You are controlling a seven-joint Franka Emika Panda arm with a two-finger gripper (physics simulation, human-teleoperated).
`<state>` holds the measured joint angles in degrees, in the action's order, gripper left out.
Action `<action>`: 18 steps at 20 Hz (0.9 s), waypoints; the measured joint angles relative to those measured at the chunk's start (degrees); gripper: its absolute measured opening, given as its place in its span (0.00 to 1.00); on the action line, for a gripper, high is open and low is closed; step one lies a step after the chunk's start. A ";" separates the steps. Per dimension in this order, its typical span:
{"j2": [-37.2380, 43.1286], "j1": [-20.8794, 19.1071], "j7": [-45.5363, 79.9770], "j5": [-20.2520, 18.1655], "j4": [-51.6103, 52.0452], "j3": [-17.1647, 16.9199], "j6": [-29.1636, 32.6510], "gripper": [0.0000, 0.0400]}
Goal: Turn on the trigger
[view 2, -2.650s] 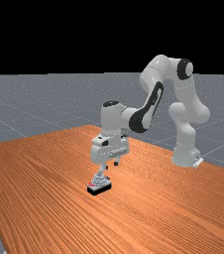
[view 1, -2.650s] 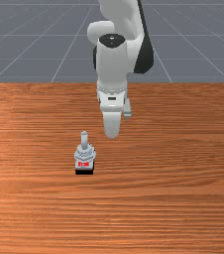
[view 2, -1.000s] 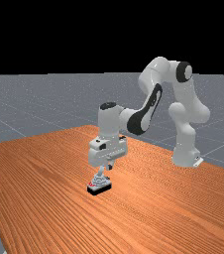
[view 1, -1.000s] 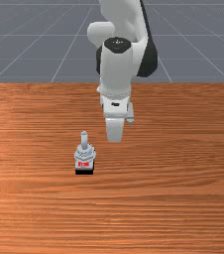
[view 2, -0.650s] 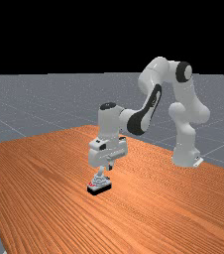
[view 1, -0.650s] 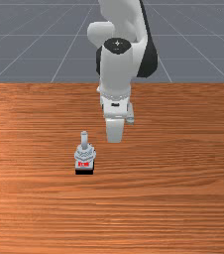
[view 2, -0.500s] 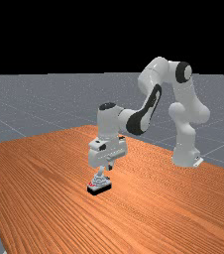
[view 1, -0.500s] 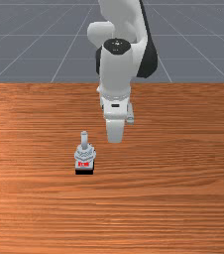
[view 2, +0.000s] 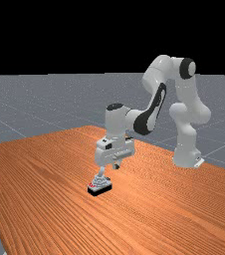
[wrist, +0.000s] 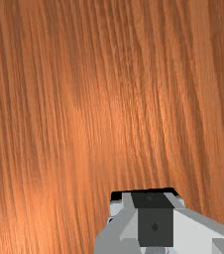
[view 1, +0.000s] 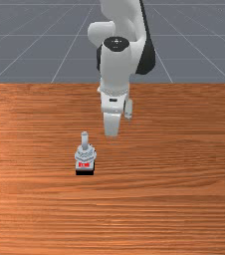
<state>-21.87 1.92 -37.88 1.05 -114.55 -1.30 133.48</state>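
Gripper shut, tips tgthr & holding nil, up off the tbl in far view, just to far view's R of the stick on the joystick. Joystick = grey body, red marking, blk base, sits on wood, front view's L of the hand, stick pointing up. Arm bends back to its mount, far view's R.

The wrist view's bottom edge crops your gripper, which hides much of the trigger there. You cannot read the tiny red marking
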 joint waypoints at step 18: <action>7.36 -4.03 -4.65 -2.56 -13.81 -1.64 9.51 0.00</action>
<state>-14.51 -2.11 -42.54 -1.52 -128.36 -2.94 142.99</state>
